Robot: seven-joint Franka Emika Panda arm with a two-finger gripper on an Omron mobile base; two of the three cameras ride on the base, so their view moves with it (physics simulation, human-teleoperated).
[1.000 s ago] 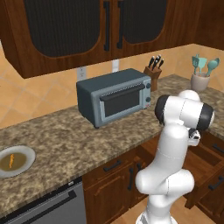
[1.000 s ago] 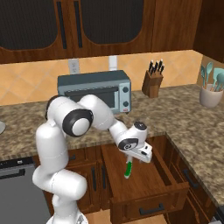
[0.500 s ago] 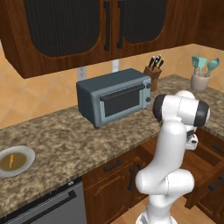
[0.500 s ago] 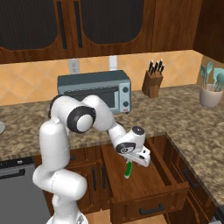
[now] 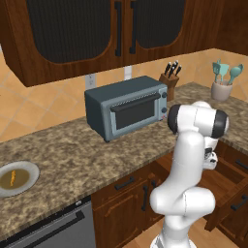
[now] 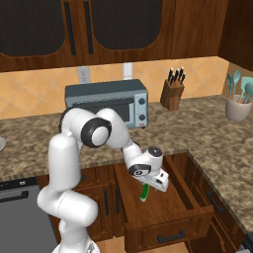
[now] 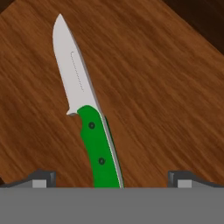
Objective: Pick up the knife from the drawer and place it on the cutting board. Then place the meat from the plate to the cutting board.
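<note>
Claw (image 7: 112,179) hanging low inside the pulled-out drawer (image 6: 192,210), its fingertips (image 7: 43,178) standing wide apart with nothing gripped between them. Knife (image 7: 85,118) is lying flat on the drawer floor directly beneath the claw, green handle passing between the fingertips, blade pointing away. Plate (image 5: 30,169) with meat (image 5: 12,177) is sitting well apart on the counter (image 5: 87,160).

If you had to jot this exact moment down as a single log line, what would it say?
phase: reaching for knife | gripper: open, over the green handle | knife: flat in open drawer, not held | meat: on plate
</note>
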